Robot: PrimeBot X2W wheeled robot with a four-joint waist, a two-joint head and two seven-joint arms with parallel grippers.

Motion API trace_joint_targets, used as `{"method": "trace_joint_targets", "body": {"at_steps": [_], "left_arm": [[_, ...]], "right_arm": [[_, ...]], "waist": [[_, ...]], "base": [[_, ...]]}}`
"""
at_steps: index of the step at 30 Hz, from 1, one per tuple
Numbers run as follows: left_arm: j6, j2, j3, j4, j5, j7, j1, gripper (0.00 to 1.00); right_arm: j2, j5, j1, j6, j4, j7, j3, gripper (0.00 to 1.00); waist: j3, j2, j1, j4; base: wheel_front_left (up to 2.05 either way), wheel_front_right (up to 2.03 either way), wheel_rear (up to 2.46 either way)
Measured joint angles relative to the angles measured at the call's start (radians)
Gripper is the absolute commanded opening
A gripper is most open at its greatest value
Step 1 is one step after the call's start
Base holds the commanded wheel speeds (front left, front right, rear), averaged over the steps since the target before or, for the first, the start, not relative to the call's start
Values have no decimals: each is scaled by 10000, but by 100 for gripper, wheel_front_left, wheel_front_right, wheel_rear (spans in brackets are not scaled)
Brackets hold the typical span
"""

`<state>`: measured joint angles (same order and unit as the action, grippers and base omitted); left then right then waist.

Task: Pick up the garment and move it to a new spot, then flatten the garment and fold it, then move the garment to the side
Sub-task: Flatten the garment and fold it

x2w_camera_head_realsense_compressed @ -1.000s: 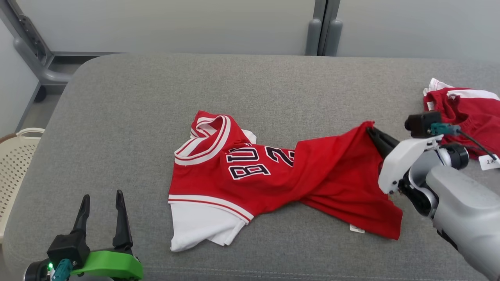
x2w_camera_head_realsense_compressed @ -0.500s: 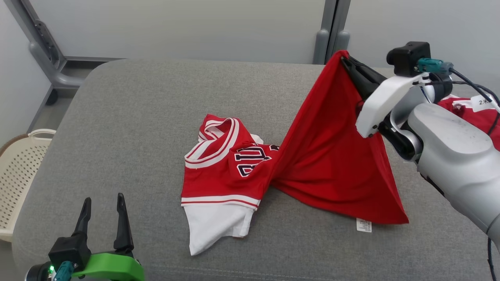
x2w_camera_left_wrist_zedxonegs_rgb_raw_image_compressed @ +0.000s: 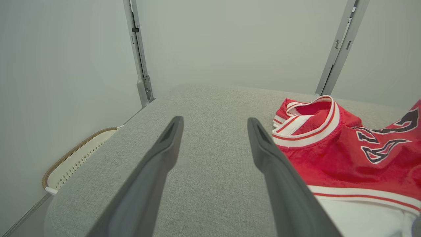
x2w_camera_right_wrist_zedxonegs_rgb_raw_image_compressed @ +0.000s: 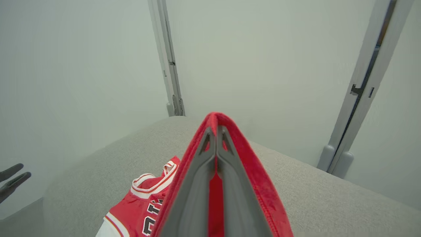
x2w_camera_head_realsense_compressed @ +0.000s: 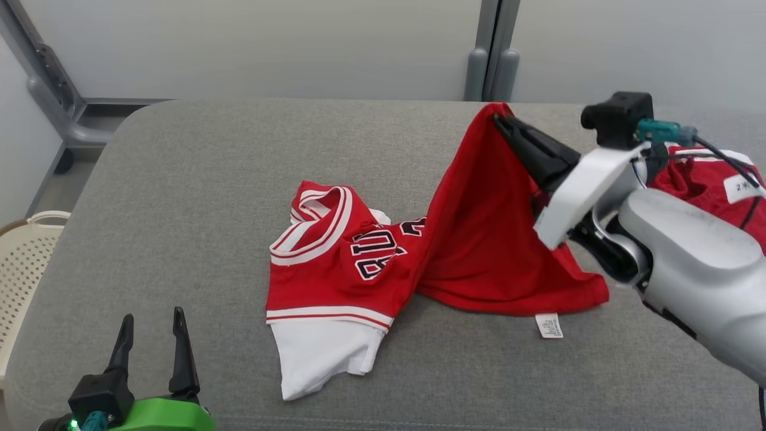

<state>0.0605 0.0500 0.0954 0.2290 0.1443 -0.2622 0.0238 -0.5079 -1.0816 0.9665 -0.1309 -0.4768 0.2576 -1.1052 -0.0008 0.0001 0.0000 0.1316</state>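
Grey padded tabletop (x2w_camera_head_realsense_compressed: 197, 197) before pale wall panels (x2w_camera_head_realsense_compressed: 269, 42); cream basket (x2w_camera_head_realsense_compressed: 27, 251) at its left. Red jersey (x2w_camera_head_realsense_compressed: 335, 269) lies mid-surface, one end held up by the right hand (x2w_camera_head_realsense_compressed: 499, 120), clenched on it. Left hand (x2w_camera_head_realsense_compressed: 152, 315) released and empty, near the front edge, apart from the jersey.

Open cushion (x2w_camera_head_realsense_compressed: 179, 179) at left; raised jersey (x2w_camera_head_realsense_compressed: 479, 239), second garment (x2w_camera_head_realsense_compressed: 700, 176) crowd right.

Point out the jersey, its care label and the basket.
jersey (x2w_camera_head_realsense_compressed: 323, 287), head view, red front beside the lettering.
care label (x2w_camera_head_realsense_compressed: 549, 326), head view, middle of the white tag.
basket (x2w_camera_head_realsense_compressed: 27, 257), head view, its perforated wall.
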Motion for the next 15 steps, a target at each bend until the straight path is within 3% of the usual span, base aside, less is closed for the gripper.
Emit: {"method": "trace_joint_targets", "body": {"at_steps": [7, 11, 15], "left_arm": [[-2, -2, 33, -59, -4, 0, 21, 100], [-2, -4, 52, -77, -8, 0, 20, 100], [-2, -2, 44, -94, -13, 0, 12, 100]], "right_arm": [[-1578, -1417, -1834, 2, 2748, 35, 46, 0], [-2552, -1766, -2800, 2, 3547, 36, 115, 0], [-2976, -2226, -3698, 2, 4220, -117, 73, 0]], "waist": [[15, 0, 0, -450], [76, 0, 0, -716], [157, 0, 0, -956]], "base": [[0, 0, 0], [0, 0, 0], [0, 0, 0]]}}
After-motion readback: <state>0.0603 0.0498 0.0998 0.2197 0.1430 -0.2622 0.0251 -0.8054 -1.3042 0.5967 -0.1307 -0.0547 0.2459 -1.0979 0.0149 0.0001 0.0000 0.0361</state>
